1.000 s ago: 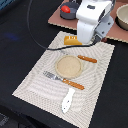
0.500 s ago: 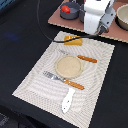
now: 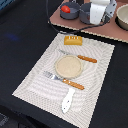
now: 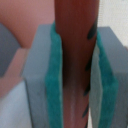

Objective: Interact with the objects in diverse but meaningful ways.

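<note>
Dark tabletop with a pale striped placemat (image 3: 70, 75) laid across it. Nearest the camera there's a white utensil (image 3: 67, 100), then an orange-handled fork (image 3: 64, 81), the tan round plate (image 3: 68, 66), an orange-handled knife (image 3: 80, 57) and the yellow-orange bread loaf (image 3: 73, 40). Further back, on a reddish board (image 3: 85, 25), a grey-blue pot (image 3: 70, 11) has the small red tomato (image 3: 65, 8) in it. The gripper (image 4: 75, 75) sits by the second pot (image 3: 95, 14), its teal pads (image 4: 54, 80) pinching the brown sausage (image 4: 75, 50) level.
</note>
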Motion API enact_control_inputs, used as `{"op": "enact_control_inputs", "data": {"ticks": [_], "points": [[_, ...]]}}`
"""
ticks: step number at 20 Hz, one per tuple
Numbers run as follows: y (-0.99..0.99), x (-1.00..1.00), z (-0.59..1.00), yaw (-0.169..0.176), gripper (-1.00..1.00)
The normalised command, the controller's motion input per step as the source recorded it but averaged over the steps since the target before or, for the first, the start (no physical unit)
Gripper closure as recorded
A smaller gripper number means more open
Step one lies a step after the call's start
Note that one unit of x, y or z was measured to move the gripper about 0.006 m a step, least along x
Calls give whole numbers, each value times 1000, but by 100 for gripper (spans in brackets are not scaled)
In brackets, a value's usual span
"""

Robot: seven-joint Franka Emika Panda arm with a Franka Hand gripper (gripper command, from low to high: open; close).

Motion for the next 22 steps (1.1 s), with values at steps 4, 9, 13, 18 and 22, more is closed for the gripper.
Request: {"op": "enact_control_inputs", "data": {"ticks": [4,9,13,18,22], "points": [[769,-332,75,42,100],[729,-238,383,16,100],[692,-338,501,4,100],[569,-471,203,25,100],[394,-354,-53,30,100]]}}
